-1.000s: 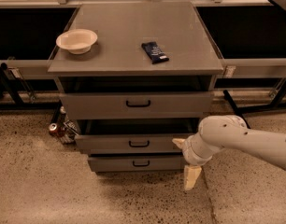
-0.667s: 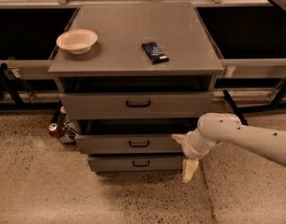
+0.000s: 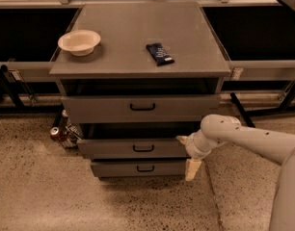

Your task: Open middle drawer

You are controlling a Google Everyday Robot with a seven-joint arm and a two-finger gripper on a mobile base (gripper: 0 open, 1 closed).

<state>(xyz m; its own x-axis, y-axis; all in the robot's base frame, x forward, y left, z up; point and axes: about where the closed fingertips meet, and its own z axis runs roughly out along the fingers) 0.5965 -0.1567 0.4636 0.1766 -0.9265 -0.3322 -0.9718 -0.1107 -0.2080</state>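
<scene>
Middle drawer (image 3: 113,148) partly out; end effector (image 3: 186,154) at right end, fingers (image 3: 192,169) apart, upper tip barely visible.

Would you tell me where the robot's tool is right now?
In the camera view, the cream tool sits at the right end of the grey flat-fronted middle drawer, right of its black handle.

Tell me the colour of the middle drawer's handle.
Black handle on the grey middle drawer, camera view. The gripper is at its right end.
</scene>
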